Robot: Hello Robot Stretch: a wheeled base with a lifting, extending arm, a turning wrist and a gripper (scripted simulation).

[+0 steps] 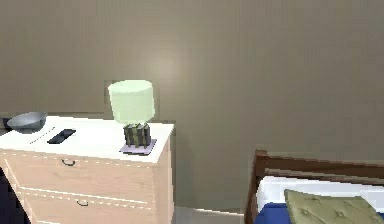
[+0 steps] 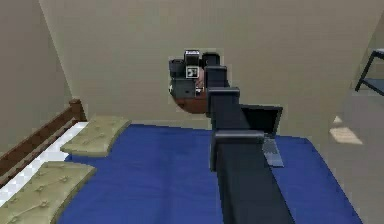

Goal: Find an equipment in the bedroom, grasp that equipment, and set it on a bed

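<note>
Blue bed (image 2: 150, 170) spreads wide under the arm (image 2: 240, 175) in the arm side view, two olive pillows (image 2: 95, 135) at its left, a grey laptop-like thing (image 2: 262, 125) lying just behind the arm. At the far end the gripper (image 2: 186, 80) holds a round, reddish-brown ball (image 2: 180, 98), wall (image 2: 290, 50) behind it, clear of the bed; spread or pressed together, can't tell. Forward view: pale wood dresser (image 1: 90, 175) with a green-shaded lamp (image 1: 131, 100), black remote (image 1: 61, 135) and grey bowl (image 1: 26, 121), headboard (image 1: 300, 165) at the right.

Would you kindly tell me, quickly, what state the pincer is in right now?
Pincer: holding a reddish-brown rounded thing, which hangs clear above the blue bed.
</note>
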